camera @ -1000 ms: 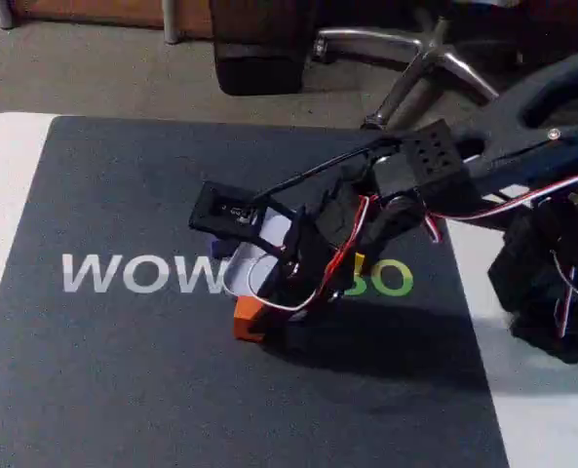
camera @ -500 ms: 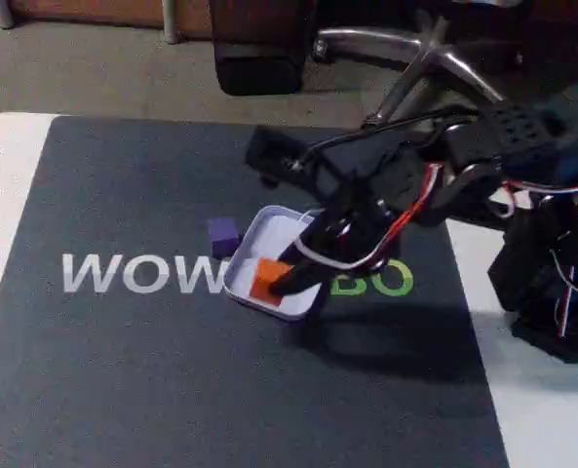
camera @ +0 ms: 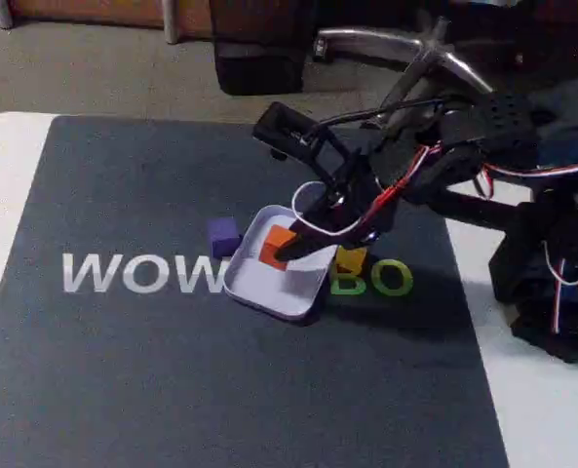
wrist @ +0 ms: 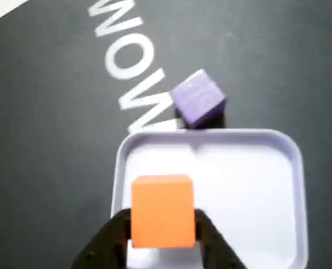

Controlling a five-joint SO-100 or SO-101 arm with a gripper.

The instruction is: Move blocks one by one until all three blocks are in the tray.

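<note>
Dim, soft indoor light; grainy fixed view, slightly blurred wrist view.

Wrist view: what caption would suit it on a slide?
Gripper holds the orange block over the tray; purple block waits outside.

purple block (wrist: 198, 98) just beside tray (wrist: 291, 147)

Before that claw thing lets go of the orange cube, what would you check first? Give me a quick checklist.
1. Orange block held between the gripper fingers: ok.
2. Block is over the tray, inside its rim: ok in the wrist view.
3. Block resting on the tray floor before release: cannot tell.
4. Tray floor beside the block is bare, room for more: ok.
5. Purple block on the mat just outside the tray rim, waiting: ok.
6. Yellow block beside the tray, partly behind the arm: ok.
</note>
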